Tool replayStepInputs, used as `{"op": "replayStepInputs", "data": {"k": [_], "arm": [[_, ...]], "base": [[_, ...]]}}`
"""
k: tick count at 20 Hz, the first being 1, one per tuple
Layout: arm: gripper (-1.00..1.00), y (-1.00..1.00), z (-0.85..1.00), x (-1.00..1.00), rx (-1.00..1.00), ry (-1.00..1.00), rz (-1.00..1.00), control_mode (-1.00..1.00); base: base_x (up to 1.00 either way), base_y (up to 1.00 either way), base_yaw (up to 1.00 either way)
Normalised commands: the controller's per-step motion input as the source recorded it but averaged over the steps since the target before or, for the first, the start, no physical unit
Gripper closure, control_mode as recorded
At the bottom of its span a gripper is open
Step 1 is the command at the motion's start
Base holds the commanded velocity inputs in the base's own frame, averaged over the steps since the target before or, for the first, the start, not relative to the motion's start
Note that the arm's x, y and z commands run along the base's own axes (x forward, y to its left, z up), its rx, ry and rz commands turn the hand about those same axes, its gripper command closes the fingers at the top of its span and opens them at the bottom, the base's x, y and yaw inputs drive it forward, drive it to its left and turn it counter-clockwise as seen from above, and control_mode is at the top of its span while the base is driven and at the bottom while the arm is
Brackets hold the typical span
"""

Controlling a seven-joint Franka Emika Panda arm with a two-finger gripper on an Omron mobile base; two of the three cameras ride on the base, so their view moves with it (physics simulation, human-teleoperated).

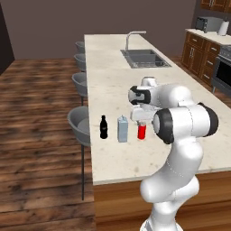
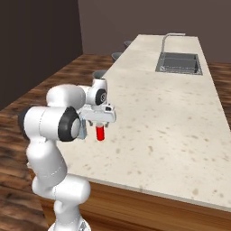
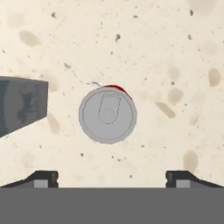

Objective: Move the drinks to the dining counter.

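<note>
Now, as it stands:
Can [image 3: 107, 114]: upright on the dining counter [image 1: 180, 99], long axis vertical; I look straight down on its grey lid, red side just showing at one edge.
Can from my jaws: directly beneath my gripper [image 3: 112, 177], centred between the two tips and apart from both.
Jaws: spread wide, pinching nothing.
Carton [image 1: 122, 129]: just beside the can, on the side toward the stools [image 1: 80, 124].
Bottle [image 1: 103, 127]: beyond the carton from the can, nearest the counter's stool-side edge.
Sink [image 1: 145, 57]: well apart from the can, far up the counter.
Judgement: all three drinks look delivered; from the can, my free way out is straight up along its axis.
</note>
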Motion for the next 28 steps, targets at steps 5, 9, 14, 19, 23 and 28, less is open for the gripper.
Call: {"op": "replayStepInputs", "data": {"k": [5, 9, 14, 19, 23, 28], "arm": [[-1.0, 0.0, 0.52, -1.0, 0.0, -0.02, 0.0, -1.0], [-1.0, 0.02, 0.47, -1.0, 0.0, -0.01, 0.0, -1.0], [-1.0, 0.02, 0.47, -1.0, 0.0, -0.06, 0.0, -1.0], [-1.0, 0.0, 0.34, -0.84, -0.02, -0.14, 0.0, -1.0], [-1.0, 0.02, 0.03, -0.49, -0.03, -0.18, 0.0, -1.0], [-1.0, 0.04, 0.03, -0.14, -0.01, -0.07, 0.0, -1.0]], "base": [[0.0, 0.0, 0.0], [0.0, 0.0, 0.0], [0.0, 0.0, 0.0], [0.0, 0.0, 0.0], [0.0, 0.0, 0.0], [0.0, 0.0, 0.0]]}}
